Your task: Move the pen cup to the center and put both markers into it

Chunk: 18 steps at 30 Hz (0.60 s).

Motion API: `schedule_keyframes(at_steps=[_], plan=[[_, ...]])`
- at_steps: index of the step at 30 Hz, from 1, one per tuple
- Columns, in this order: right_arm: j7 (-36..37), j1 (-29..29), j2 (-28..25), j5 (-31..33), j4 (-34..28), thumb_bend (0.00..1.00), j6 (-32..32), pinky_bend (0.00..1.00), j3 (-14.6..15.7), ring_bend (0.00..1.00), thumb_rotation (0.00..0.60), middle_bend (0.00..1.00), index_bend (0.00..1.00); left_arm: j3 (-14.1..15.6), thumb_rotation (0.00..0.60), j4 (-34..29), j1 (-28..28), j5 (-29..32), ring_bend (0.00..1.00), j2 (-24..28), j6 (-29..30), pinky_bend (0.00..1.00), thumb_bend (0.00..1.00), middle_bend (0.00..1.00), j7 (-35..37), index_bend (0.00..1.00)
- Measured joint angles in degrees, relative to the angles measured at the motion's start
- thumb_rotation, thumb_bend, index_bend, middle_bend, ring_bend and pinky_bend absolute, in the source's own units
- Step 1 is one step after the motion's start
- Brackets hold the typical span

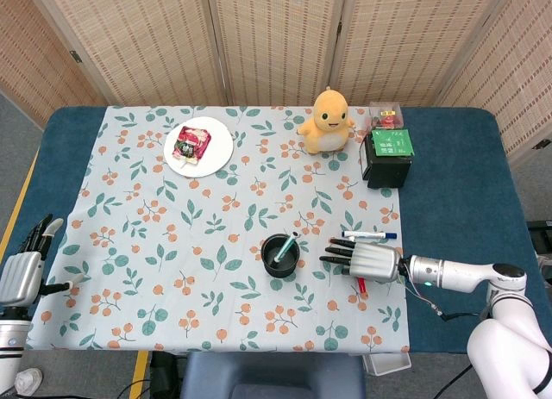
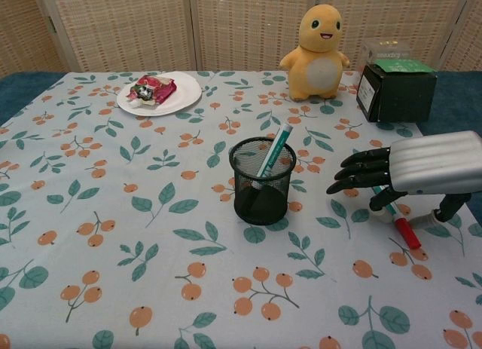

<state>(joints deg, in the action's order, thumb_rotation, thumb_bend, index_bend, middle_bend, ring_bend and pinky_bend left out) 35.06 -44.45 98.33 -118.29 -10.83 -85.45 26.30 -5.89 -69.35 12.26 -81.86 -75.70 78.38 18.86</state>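
Covering the blue table (image 1: 457,183), leaf-print cloth (image 1: 216,235), wicker screens (image 1: 276,37) behind, both hands' fingers (image 2: 361,172) spread, empty.

plush toy (image 1: 329,120) | white plate (image 1: 197,147), maybe snack packet | black box (image 1: 385,157) | floral tablecloth (image 1: 138,244)

Black wire-mesh pen cup (image 2: 262,181); matt printed tablecloth (image 2: 151,236); brushed-metal right hand (image 2: 407,170).

I am working at a staged test table in a lab-like room, not a lived-in home. Woven folding screens (image 1: 276,37) wall off the back, and a leaf-and-berry tablecloth (image 1: 172,244) over blue padding (image 1: 457,183) carries unrelated props: a plush toy (image 1: 328,120), a snack plate (image 1: 198,146), a black box (image 1: 386,158).
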Motion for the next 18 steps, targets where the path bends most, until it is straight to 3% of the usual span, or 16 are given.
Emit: schedule_keyframes(at_steps=[9,18], plan=[[-1.1,0.2,0.7,0.5,0.2,0.30,0.3,0.00,-0.4,0.00,0.600,0.05,0.71,0.0,0.600,0.1,-0.1,-0.3,0.00,0.0,0.4,0.21,0.05,0.00,0.4,0.00],[-1.7,0.3,-0.2,1.2,-0.4,0.29,-2.2,0.00,-1.2,0.00,0.600,0.08,0.74,0.0,0.600,0.0,-0.2,-0.4,0.00,0.1,0.7,0.21,0.05,0.00,0.4,0.00]])
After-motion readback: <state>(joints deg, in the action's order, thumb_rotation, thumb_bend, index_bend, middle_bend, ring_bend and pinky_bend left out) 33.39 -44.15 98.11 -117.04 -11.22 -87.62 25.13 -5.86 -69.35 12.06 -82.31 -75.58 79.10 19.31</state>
